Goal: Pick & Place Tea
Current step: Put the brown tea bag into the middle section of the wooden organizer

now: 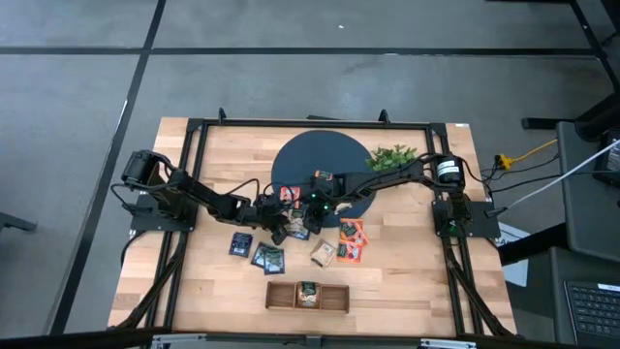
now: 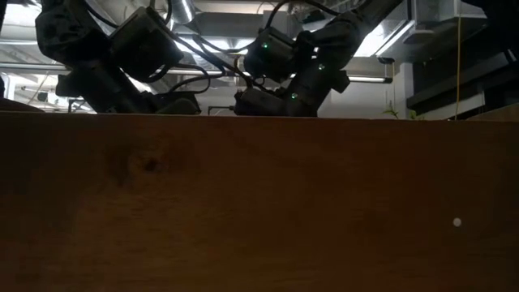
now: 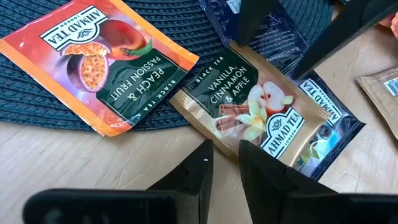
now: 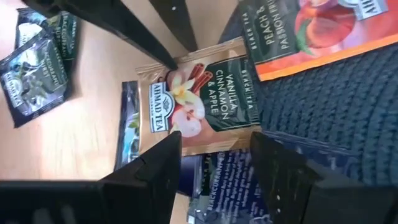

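A beige vanilla-cinnamon-apple tea sachet [image 3: 249,102] lies at the near edge of the round dark mat [image 1: 320,165], partly over a navy sachet [image 3: 326,124]. My left gripper [image 3: 225,149] is partly open at its near edge. My right gripper [image 4: 216,138] stands open at the sachet's opposite edge [image 4: 211,144], one finger to each side; whether it touches cannot be told. An orange peach sachet [image 3: 106,68] rests flat on the mat beside them. In the high view both grippers [image 1: 282,221] [image 1: 308,215] meet at the table's middle. My left gripper is at the beige sachet's near edge [image 3: 231,144], close to a corner. One finger [image 3: 267,171] lies over the sachet and the other [image 3: 198,168] stands at its rim. The fingers slant down from the table's left. The sachet lies low and tilted, its far part on the navy sachet.
Dark sachets [image 1: 254,250], a beige one [image 1: 323,254] and orange ones [image 1: 351,240] lie loose on the wood. A narrow wooden tray [image 1: 281,296] stands near the front edge, one sachet [image 1: 308,293] in its middle compartment. A green plant [image 1: 392,155] stands at the back right.
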Controlling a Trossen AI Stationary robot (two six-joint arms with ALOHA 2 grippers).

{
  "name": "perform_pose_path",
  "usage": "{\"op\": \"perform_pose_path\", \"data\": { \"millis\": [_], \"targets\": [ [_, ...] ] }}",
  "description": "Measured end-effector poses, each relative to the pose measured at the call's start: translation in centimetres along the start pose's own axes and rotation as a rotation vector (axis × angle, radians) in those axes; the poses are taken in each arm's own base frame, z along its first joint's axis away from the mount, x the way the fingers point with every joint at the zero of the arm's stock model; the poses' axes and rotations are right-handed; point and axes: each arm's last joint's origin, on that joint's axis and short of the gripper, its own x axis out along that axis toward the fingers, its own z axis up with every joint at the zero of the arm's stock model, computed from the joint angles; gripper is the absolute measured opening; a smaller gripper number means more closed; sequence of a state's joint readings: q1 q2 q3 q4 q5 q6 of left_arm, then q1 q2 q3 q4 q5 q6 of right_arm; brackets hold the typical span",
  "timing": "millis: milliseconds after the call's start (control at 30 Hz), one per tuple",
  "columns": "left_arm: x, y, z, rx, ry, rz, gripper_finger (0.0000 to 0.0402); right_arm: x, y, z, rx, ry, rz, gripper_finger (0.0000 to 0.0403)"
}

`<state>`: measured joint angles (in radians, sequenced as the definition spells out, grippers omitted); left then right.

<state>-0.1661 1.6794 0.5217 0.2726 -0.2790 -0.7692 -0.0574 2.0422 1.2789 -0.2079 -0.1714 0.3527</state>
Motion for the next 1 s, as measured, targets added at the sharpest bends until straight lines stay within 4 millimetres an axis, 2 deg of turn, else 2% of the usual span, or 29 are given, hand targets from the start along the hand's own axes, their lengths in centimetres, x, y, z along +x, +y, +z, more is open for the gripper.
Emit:
{"op": "perform_pose_path", "data": {
  "millis": [400, 600, 1000],
  "targets": [
    [0.0, 0.0, 0.0, -0.036, 0.001, 0.002, 0.0074, -0.7, -1.1, 0.5, 0.011, -0.014, -0.028, 0.0194],
    [0.0, 0.0, 0.0, -0.040, -0.017, 0.007, 0.0074, -0.7, -0.8, 0.5, 0.035, 0.008, 0.038, 0.0194],
    [0.0, -0.2, 0.3, -0.046, -0.070, -0.004, 0.0074, -0.7, -0.6, 0.8, 0.052, -0.025, 0.064, 0.0194]
  ]
}}
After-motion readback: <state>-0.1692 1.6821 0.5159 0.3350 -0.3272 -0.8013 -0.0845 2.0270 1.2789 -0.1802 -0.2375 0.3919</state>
